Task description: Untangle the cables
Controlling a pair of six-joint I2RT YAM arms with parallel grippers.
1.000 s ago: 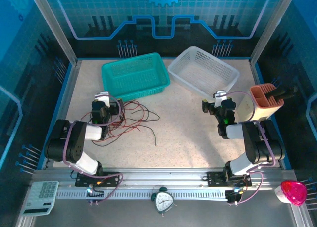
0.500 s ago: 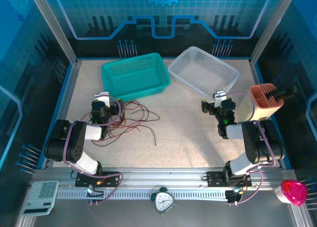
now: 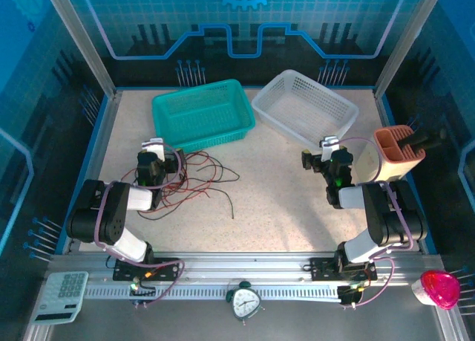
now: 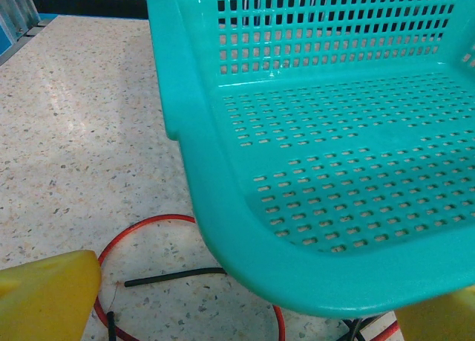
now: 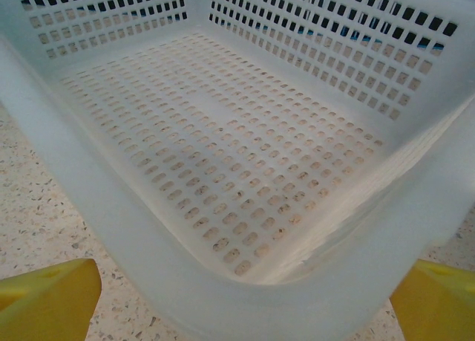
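The cables [image 3: 199,179], thin dark red and black strands, lie in a loose tangle on the speckled table just right of my left gripper [image 3: 155,154]. In the left wrist view a red loop [image 4: 141,226] and a short black end [image 4: 174,276] lie on the table under the rim of the teal basket [image 4: 334,133]. My left gripper [image 4: 245,322] is open, its yellow fingertips [image 4: 44,296] wide apart with nothing held. My right gripper [image 3: 328,152] stands far from the cables. In its own view the right gripper [image 5: 241,315] is open, fingertips [image 5: 44,300] facing the white basket [image 5: 223,133].
The teal basket [image 3: 202,114] and white basket [image 3: 304,105] sit at the back of the table. A pink holder [image 3: 397,151] stands right of the right arm. A calculator [image 3: 63,295], clock [image 3: 245,302] and pink object [image 3: 439,287] rest on the front rail.
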